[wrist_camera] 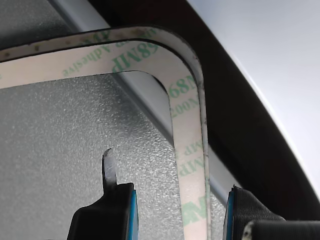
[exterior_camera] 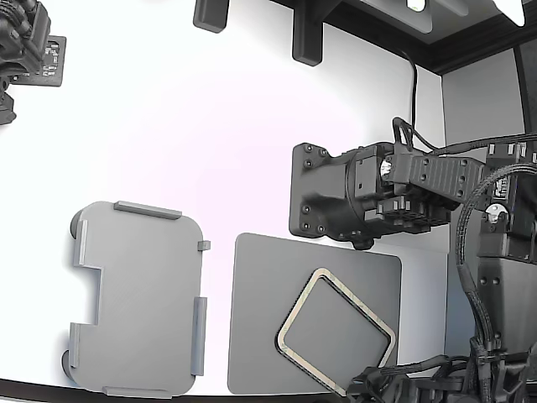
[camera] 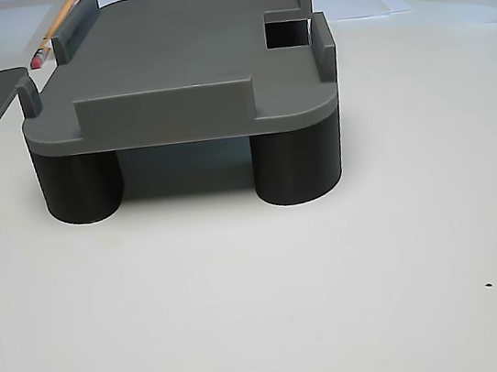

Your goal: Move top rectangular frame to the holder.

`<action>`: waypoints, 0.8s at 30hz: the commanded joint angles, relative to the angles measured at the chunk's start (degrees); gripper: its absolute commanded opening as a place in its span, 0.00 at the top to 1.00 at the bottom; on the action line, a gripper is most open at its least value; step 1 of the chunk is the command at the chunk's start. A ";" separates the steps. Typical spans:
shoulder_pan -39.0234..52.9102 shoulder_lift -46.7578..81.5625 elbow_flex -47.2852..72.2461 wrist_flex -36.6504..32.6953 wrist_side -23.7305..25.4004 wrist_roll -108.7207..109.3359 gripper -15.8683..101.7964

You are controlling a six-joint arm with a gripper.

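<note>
The beige rectangular frame (exterior_camera: 299, 309) lies tilted on the dark grey mat (exterior_camera: 260, 336); two slightly offset outlines show, so a second frame lies under it. In the wrist view my gripper (wrist_camera: 177, 212) is open and straddles one side of the frame (wrist_camera: 187, 135) near a rounded corner, one finger (wrist_camera: 107, 210) inside the hollow and the other outside. In the exterior view the gripper (exterior_camera: 362, 388) is a dark mass at the frame's near corner. The light grey holder (exterior_camera: 138, 298) stands empty at the exterior view's left, and also shows in the other view (camera: 176, 67).
A large black arm body (exterior_camera: 361, 197) hangs over the mat's far edge. A second arm (exterior_camera: 21, 50) is at the exterior view's top left. Cables (exterior_camera: 478, 277) run down the right. A pencil (camera: 56, 33) lies behind the holder.
</note>
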 commanded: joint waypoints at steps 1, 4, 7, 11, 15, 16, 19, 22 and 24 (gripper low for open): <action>-1.49 1.49 -0.97 -0.09 0.35 -0.44 0.26; -1.49 1.49 -0.53 -0.26 0.70 -0.09 0.33; -1.49 1.49 0.35 -0.97 0.79 0.09 0.33; -1.49 1.67 1.23 -1.76 0.97 0.18 0.33; -1.49 1.49 1.49 -2.20 1.32 0.00 0.32; -1.49 1.49 1.49 -2.29 1.41 0.00 0.32; -1.49 1.49 1.49 -2.29 1.58 -0.09 0.31; -1.49 1.49 1.67 -2.20 1.67 -0.09 0.33; -1.49 1.49 1.85 -2.37 1.76 0.09 0.35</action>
